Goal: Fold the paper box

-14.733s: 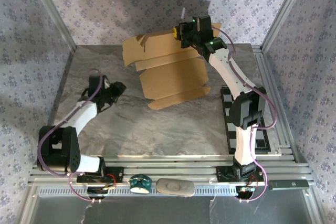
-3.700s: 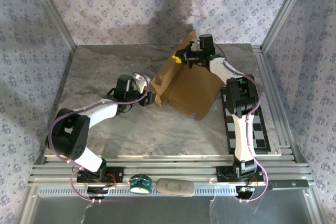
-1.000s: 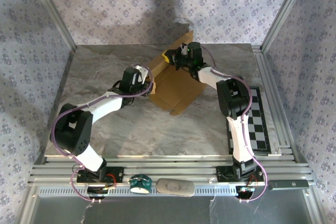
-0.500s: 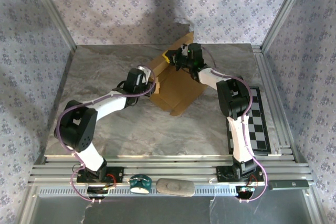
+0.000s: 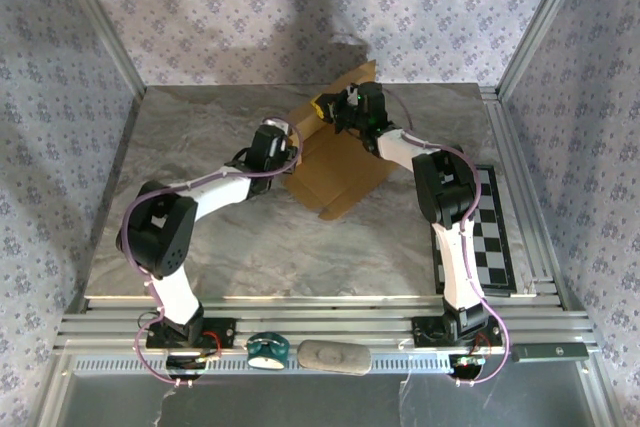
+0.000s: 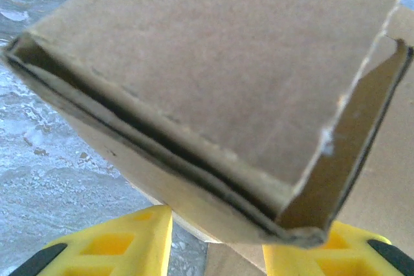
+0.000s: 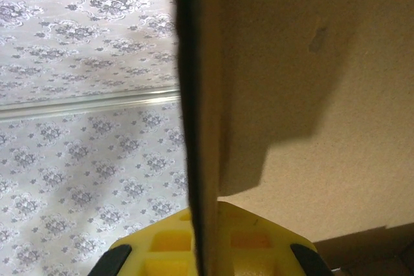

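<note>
Upper centre, we see the right gripper [image 5: 324, 106], jaws clamped on a flap, steadying the paper box [image 5: 338, 175] while the left gripper [image 6: 217, 242], jaws apart, straddles its doubled wall.

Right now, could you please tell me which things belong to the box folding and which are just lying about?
In the job: tan cardboard paper box; left hand at its corner; right hand gripping its panel.
Lying about: black-and-white checkered board; teal round object; grey oval object.
</note>
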